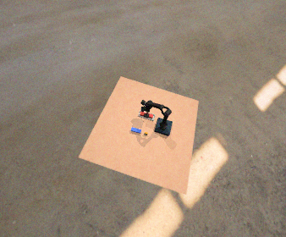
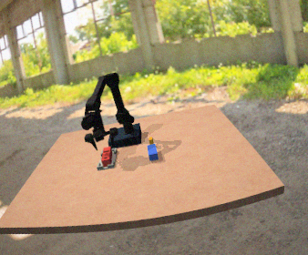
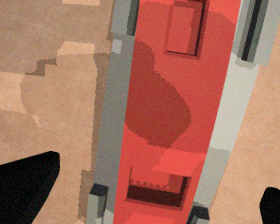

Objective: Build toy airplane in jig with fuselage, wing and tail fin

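The red fuselage (image 1: pixel 147 114) (image 2: pixel 107 156) (image 3: pixel 196 90) lies lengthwise in the grey jig (image 2: pixel 105 168) (image 3: pixel 111 100), between its side walls. It looks level; its underside is hidden. Two rectangular sockets in its top show empty in the wrist view. My gripper (image 2: pixel 102 140) (image 3: pixel 162 182) is open and empty above the fuselage, with one fingertip out to each side of the jig. The blue wing (image 1: pixel 135 130) (image 2: pixel 152 153) lies on the table, away from the jig. The small orange tail fin (image 1: pixel 145 134) (image 2: pixel 150 140) stands close beside the wing.
The arm's dark base (image 1: pixel 163 127) (image 2: pixel 126 136) stands on the tan table (image 1: pixel 112 140) (image 2: pixel 203 182), near the jig and the loose parts. Jig posts (image 3: pixel 97 202) rise beside the fuselage in the wrist view. The arm's shadow falls around the loose parts.
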Action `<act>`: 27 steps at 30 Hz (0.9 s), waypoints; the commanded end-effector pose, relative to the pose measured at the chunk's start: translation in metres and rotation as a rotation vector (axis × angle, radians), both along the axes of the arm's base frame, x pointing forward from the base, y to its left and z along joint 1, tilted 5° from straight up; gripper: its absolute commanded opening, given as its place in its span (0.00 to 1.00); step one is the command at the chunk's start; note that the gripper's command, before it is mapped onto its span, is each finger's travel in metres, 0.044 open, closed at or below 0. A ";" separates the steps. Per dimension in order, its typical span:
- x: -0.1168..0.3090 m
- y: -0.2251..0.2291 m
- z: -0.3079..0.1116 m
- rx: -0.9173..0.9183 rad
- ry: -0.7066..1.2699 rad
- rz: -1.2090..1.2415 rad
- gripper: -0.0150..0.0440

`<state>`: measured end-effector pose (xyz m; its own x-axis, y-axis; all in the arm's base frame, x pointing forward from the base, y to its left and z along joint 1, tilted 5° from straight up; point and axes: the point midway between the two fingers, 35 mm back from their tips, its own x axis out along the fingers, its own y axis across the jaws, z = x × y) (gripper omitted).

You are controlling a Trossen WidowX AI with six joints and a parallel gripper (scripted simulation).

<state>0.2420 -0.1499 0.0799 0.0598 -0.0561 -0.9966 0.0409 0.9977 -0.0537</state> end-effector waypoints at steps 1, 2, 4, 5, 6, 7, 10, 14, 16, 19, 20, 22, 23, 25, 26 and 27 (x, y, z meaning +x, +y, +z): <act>-0.006 0.004 0.060 -0.011 -0.026 0.004 1.00; -0.006 0.005 0.063 -0.011 -0.026 0.004 1.00; -0.005 0.004 0.063 -0.011 -0.026 0.004 1.00; -0.003 0.002 0.064 -0.011 -0.027 0.004 1.00; -0.002 0.002 0.064 -0.011 -0.027 0.004 1.00; -0.002 0.002 0.064 -0.011 -0.027 0.004 1.00; 0.002 0.001 0.059 -0.010 -0.028 -0.016 1.00; 0.033 0.037 0.058 -0.002 -0.028 -0.016 1.00; 0.048 0.062 0.056 0.002 -0.029 -0.016 1.00; 0.068 0.103 0.054 0.007 -0.029 -0.016 1.00; 0.073 0.118 0.053 0.008 -0.029 -0.016 1.00; 0.081 0.149 0.052 0.011 -0.030 -0.016 1.00; 0.084 0.164 0.051 0.012 -0.031 -0.016 1.00; 0.088 0.196 0.049 0.014 -0.032 -0.016 1.00; 0.088 0.213 0.048 0.015 -0.033 -0.016 1.00; 0.088 0.230 0.046 0.017 -0.034 -0.016 1.00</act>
<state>0.3285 0.0280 0.1314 0.0981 -0.0399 -0.9944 0.0578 0.9977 -0.0343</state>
